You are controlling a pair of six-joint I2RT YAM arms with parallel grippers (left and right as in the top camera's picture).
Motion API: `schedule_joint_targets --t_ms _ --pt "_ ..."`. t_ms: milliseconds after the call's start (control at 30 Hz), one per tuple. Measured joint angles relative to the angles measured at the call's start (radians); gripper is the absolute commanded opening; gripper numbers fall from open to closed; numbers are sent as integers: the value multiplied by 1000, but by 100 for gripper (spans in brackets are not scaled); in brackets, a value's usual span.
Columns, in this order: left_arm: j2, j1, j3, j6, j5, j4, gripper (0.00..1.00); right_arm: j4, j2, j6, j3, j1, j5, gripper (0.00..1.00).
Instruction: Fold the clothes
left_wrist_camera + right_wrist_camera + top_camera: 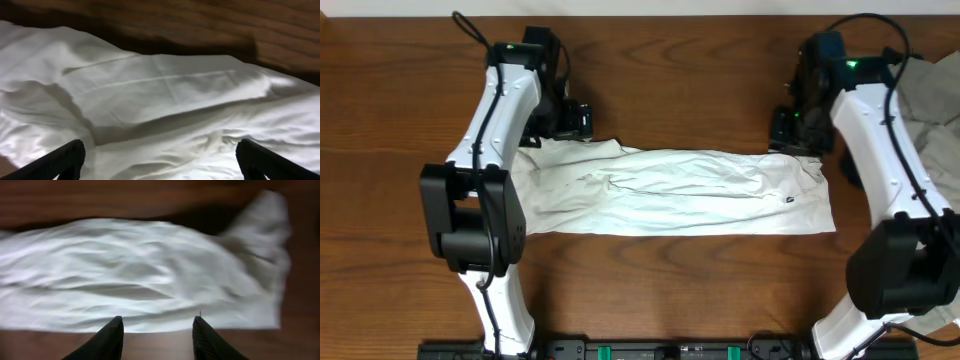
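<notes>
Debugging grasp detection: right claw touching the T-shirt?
Cannot tell. Right wrist view is blurred: tips of the partly closed right claw overlap the edge of the T-shirt; neither contact nor gap is plain.

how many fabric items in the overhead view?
2. A white T-shirt, folded into a long strip, lies across the middle; a crumpled greyish cloth sits at the right edge, partly behind the right arm. More could be hidden there or off-frame.
</notes>
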Motion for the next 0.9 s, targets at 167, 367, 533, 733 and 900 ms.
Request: schedule_joint_targets --t_ms 167,367,533,733,900 --pt "0 -9 0 18 21 -21 98 104 3 -5 -30 84 -75 45" --pt "0 -10 -72 23 1 -47 98 220 3 37 -147 183 -104 43" --pt "5 0 -130 27 -71 18 98 306 3 68 -239 255 -137 43" --pt "5 60 -131 34 -113 76 98 416 3 109 -328 356 -164 49" --pt "5 112 -131 47 -90 53 98 529 3 140 -412 441 -172 49"
